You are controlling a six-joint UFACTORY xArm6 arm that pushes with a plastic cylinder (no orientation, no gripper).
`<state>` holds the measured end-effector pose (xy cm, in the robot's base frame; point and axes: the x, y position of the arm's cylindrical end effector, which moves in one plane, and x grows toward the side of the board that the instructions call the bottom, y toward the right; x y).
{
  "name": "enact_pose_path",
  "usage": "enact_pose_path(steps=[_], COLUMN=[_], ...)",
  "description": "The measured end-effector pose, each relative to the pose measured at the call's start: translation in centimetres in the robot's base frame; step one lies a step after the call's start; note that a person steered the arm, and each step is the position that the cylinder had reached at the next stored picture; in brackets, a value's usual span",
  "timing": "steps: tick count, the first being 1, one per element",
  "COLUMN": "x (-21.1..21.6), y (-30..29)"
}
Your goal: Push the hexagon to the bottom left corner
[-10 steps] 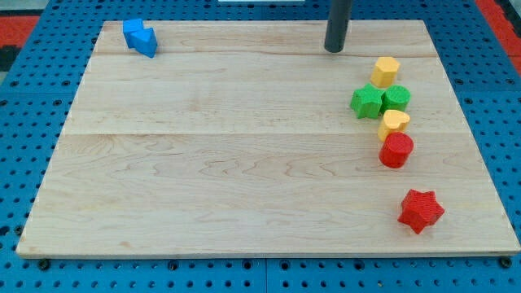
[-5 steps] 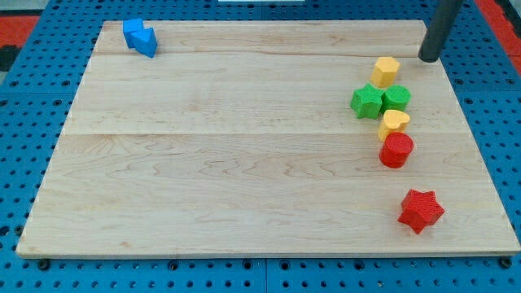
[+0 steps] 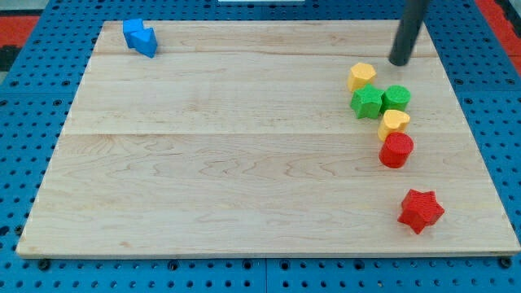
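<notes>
The yellow hexagon [image 3: 361, 76] lies near the board's upper right, touching the top of the green star [image 3: 367, 102]. My tip [image 3: 400, 61] rests on the board just to the upper right of the hexagon, a small gap apart from it. The rod rises out of the view's top.
A green cylinder-like block [image 3: 396, 98] sits right of the green star. Below are a yellow heart [image 3: 394, 122], a red cylinder [image 3: 396, 150] and a red star [image 3: 420, 210]. Two blue blocks [image 3: 140, 37] sit at the top left corner. The wooden board [image 3: 228, 163] lies on a blue pegboard.
My tip swung right past the hexagon, then came back left. The yellow hexagon has slid left and slightly down, now against the green star.
</notes>
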<state>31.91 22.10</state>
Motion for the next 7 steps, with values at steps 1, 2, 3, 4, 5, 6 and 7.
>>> enact_pose_path(steps=[1, 2, 3, 4, 5, 6, 7], x=[0.9, 2.3, 2.1, 1.9, 1.6, 5.3, 8.5], y=[-11.5, -19.3, -16.2, -13.2, -12.7, -13.4, -17.6])
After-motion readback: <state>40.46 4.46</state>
